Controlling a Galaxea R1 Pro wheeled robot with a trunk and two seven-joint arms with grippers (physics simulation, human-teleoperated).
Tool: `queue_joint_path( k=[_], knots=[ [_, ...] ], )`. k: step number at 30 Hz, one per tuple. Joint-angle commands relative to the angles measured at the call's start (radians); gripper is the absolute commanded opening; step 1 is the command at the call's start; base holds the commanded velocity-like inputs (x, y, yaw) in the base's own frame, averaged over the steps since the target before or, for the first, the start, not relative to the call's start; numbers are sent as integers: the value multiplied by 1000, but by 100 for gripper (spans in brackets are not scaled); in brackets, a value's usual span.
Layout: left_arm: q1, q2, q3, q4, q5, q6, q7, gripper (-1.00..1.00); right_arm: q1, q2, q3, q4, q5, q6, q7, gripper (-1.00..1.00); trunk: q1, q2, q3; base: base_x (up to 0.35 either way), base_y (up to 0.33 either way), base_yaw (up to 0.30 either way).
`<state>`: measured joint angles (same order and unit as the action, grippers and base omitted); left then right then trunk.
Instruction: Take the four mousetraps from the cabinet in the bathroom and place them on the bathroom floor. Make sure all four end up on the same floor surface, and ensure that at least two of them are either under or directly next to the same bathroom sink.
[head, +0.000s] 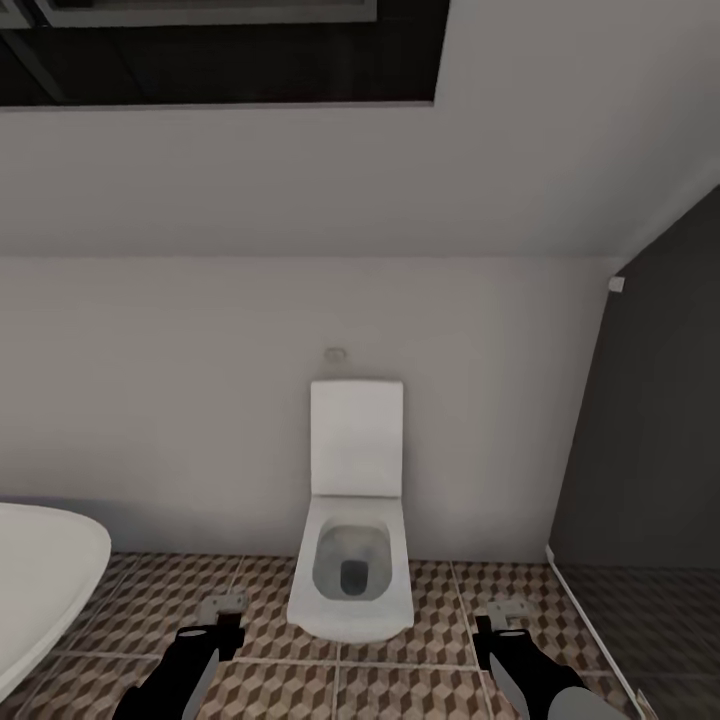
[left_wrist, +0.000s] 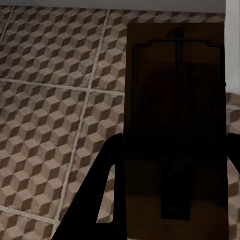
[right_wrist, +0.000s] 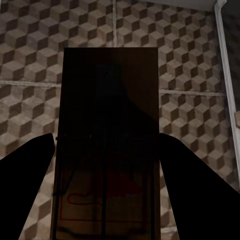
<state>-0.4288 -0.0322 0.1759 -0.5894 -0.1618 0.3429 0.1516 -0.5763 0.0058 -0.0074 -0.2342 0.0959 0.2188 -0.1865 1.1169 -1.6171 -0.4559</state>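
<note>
Bathroom floor (head: 440, 640) — both grippers (left_wrist: 170, 165) (right_wrist: 107, 165) clamp mousetraps (left_wrist: 175, 125) (right_wrist: 110, 130).

Toilet (head: 352, 580) ahead on floor (head: 150, 610); sink (head: 40, 590) left.

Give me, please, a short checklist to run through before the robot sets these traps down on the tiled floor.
1. Left gripper holds a flat brown wooden mousetrap between its fingers: ok.
2. Right gripper holds a second brown wooden mousetrap: ok.
3. Cube-patterned brown and beige tiled floor lies below both traps: ok.
4. White basin of the sink in sight, to place the traps beside it: ok; ahead stands a white toilet, with the sink's white curved rim at the left.
5. Other two traps accounted for: cannot tell.
</note>
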Motion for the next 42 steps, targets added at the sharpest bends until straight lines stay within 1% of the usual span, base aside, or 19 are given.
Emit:
queue_joint_path(
  k=[1, 42],
  knots=[
    [-1, -1, 5, -2, -12, 5, -1, -100, 0, 0, -1, -2, 10, 8, -2, -100, 4, -8, -4, 0, 0, 0],
    [0, -2, 5, -1, -10, 5, -1, -100, 0, 0, 0, -2, 10, 11, -2, -100, 161, -295, -133, 0, 0, 0]
  ],
)
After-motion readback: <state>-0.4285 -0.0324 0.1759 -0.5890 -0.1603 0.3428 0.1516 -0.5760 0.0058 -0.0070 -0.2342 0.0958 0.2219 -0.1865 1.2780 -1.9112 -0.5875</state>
